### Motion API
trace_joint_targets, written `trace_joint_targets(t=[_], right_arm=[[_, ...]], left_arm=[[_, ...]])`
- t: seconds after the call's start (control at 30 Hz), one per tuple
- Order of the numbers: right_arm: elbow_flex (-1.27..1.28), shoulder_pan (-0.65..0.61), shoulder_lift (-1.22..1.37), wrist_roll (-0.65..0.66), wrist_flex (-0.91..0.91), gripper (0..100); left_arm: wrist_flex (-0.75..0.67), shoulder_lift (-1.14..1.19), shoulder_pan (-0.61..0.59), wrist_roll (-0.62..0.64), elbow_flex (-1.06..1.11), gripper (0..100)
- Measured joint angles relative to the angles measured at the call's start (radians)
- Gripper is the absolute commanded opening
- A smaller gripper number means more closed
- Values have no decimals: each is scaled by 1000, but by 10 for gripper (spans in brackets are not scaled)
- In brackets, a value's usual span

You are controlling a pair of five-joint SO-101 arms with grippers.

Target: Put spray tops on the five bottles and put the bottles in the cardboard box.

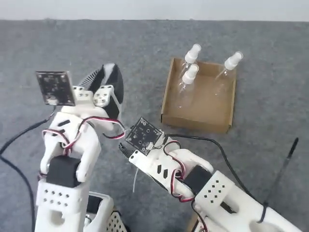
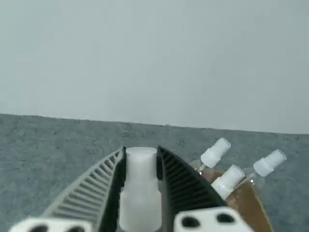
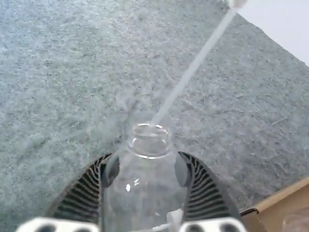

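Grey carpet (image 1: 120, 43) is my work surface. My left gripper (image 2: 140, 151) clamps a spray top (image 2: 140, 193); my right gripper (image 3: 145, 163) grasps an open bottle (image 3: 144, 193), near centre. Three capped bottles (image 1: 187, 79) lean in the cardboard box (image 1: 167, 94), just right of centre.

**Grey Mat, Pale Wall, Black Wires**

A grey mat (image 1: 270, 159) covers the whole table. It looks soft and fuzzy, like a carpet, with tiny light flecks in it. A pale wall (image 1: 145, 8) stands at the far edge of the mat. The wall is plain all over. A black wire (image 1: 19, 134) lies on the mat at the left and runs off the side. A second wire (image 1: 205, 139) curves over the mat in the middle. A thin black strip (image 1: 286, 162) sticks up at the right, and it leans.
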Motion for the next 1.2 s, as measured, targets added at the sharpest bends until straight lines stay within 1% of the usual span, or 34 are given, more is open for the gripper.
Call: trace_joint_targets(t=[0.17,0.23,0.4,0.57,0.7,0.9,1.0,1.2], right_arm=[[29,-2,0,-2,0,6],[29,-3,-2,-31,0,6],[31,-3,-2,-109,0,6],[31,-3,-2,-147,0,6],[31,-3,-2,-153,0,6],[31,-3,-2,-157,0,6],[31,-3,-2,-157,0,6],[31,-3,-2,-157,0,6]], left_arm=[[77,0,0,2,0,13],[100,0,0,5,0,13],[124,0,0,5,0,13],[147,0,0,5,0,13],[163,-6,0,5,0,14],[198,-175,0,5,5,13],[206,-278,0,-26,43,13],[196,-295,68,-44,129,15]])
